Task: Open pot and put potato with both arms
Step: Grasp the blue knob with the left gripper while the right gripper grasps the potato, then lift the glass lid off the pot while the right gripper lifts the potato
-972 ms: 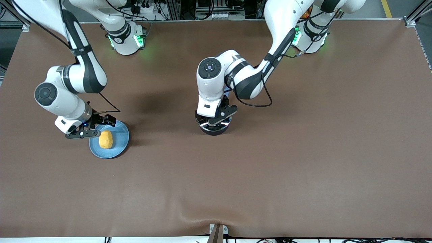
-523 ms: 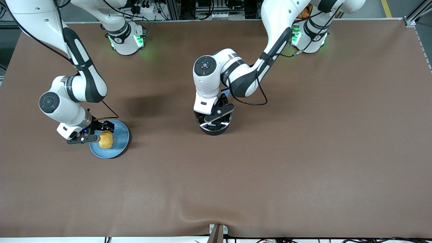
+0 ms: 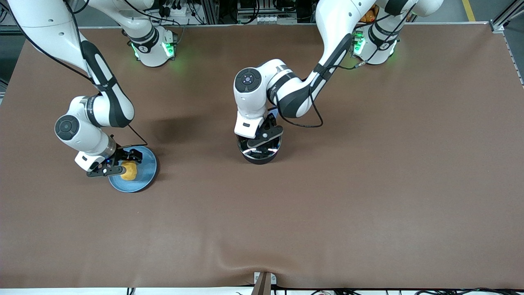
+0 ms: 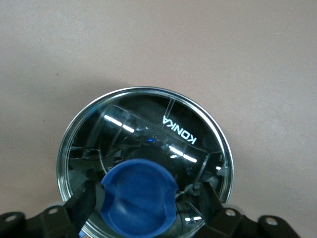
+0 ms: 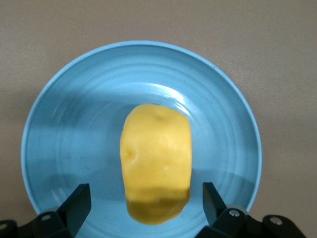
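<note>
The black pot (image 3: 258, 157) stands mid-table with its clear glass lid (image 4: 148, 124) on. The lid's blue knob (image 4: 140, 197) lies between the fingers (image 4: 84, 202) of my left gripper (image 3: 262, 141), which is open around the knob with a gap on each side. The pot's handle is hidden under the arm. The yellow potato (image 3: 130, 171) lies on a light-blue plate (image 3: 146, 164) toward the right arm's end. My right gripper (image 3: 123, 164) is open and low over the plate, its fingers (image 5: 77, 202) either side of the potato (image 5: 156, 166), not touching it.
The brown table cloth (image 3: 368, 184) is bare around both objects. The plate (image 5: 64, 134) holds only the potato. A small metal bracket (image 3: 264, 282) sits at the table edge nearest the camera.
My right gripper has moved in over the plate and come down around the potato. My left gripper has shifted slightly and settled over the lid's knob.
</note>
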